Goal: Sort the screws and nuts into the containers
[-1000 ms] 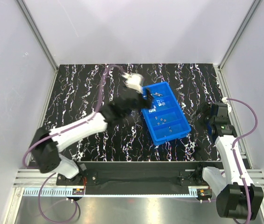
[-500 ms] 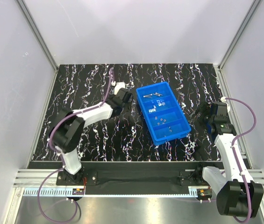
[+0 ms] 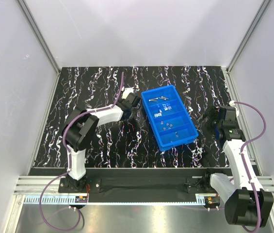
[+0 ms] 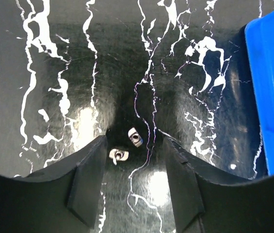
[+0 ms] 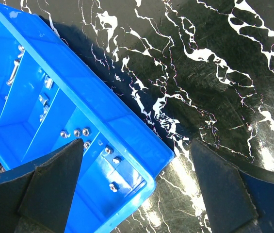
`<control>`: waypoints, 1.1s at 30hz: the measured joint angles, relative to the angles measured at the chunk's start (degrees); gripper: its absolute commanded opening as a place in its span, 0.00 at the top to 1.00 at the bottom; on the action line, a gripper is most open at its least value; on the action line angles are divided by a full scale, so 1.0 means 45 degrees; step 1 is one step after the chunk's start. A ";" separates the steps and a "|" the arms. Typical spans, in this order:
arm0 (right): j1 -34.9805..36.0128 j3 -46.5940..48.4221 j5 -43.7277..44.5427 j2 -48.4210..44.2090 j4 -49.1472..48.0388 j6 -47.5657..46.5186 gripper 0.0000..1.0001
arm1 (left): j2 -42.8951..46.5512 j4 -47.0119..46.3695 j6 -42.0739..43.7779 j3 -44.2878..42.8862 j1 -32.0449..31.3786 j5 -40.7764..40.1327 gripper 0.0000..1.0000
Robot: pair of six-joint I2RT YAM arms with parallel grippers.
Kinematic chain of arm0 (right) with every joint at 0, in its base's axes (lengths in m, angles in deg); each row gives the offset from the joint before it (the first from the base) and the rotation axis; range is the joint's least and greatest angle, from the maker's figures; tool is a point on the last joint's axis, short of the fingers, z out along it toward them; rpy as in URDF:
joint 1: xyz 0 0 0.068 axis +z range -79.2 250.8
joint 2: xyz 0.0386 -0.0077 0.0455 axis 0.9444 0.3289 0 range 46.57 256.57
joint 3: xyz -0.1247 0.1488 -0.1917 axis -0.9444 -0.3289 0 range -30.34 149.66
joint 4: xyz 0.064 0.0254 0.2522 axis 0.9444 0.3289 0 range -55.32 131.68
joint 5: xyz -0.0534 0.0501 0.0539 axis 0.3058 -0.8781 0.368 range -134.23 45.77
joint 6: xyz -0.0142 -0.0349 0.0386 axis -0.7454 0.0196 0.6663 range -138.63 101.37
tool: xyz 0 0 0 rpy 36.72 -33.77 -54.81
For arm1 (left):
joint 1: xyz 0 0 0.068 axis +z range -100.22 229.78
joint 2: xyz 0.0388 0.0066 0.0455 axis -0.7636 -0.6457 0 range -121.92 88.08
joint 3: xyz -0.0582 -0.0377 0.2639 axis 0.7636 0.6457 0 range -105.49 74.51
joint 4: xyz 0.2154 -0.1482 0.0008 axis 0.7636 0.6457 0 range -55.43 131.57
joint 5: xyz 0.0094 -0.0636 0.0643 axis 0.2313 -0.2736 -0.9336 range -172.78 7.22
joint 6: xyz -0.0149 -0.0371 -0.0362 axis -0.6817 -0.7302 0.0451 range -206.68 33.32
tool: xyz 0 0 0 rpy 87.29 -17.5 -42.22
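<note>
Two nuts, seen only from the wrist, lie between the left tool's parted jaws.

Black worktop, veined with white and purple streaks, glossy under the lights; plain white walls close in three sides.

Robot lab test cell: plain white panel walls on silver aluminium frame posts box in a black white-veined marble-look table, with a white left robot arm and white right robot arm bolted at its near edge.
</note>
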 measured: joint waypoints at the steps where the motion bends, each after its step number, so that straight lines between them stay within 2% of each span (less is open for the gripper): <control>1: 0.0000 0.0000 0.0000 0.0000 0.0000 0.0000 0.00 | -0.0117 -0.0005 0.0029 -0.0063 0.0000 0.0000 0.48; 6: 0.0000 0.0000 0.0000 0.0005 -0.0005 0.0000 0.00 | -0.0282 -0.0053 0.0068 -0.0102 -0.0005 -0.0005 0.58; 11: 0.0000 0.0000 0.0000 0.0087 -0.0039 0.0000 0.00 | -0.0369 -0.0185 0.0078 -0.0117 -0.0019 0.0005 0.63; 14: 0.0000 0.0000 0.0000 0.0180 -0.0044 0.0000 0.00 | -0.0437 -0.0228 0.0063 -0.0204 -0.0034 0.0034 0.75; 15: 0.0000 0.0000 0.0000 0.0185 -0.0044 0.0000 0.00 | -0.0471 -0.0262 0.0068 -0.0243 -0.0049 0.0039 0.81; 19: 0.0000 0.0000 0.0000 0.0180 -0.0044 0.0000 0.00 | -0.0486 -0.0389 0.0049 -0.0243 -0.0058 0.0083 0.94; 26: 0.0000 0.0000 0.0029 0.0180 -0.0044 0.0000 0.00 | -0.0092 -0.1161 0.0457 0.0432 -0.0053 0.0272 0.96; 29: 0.0000 0.0000 0.0146 0.0180 -0.0039 0.0000 0.00 | 0.1117 -0.1239 0.0539 0.1394 -0.0058 0.0709 0.96; 33: 0.0000 0.0000 0.0287 0.0180 -0.0044 0.0010 0.00 | 0.3706 -0.1690 0.0763 0.2249 -0.0296 0.1491 0.96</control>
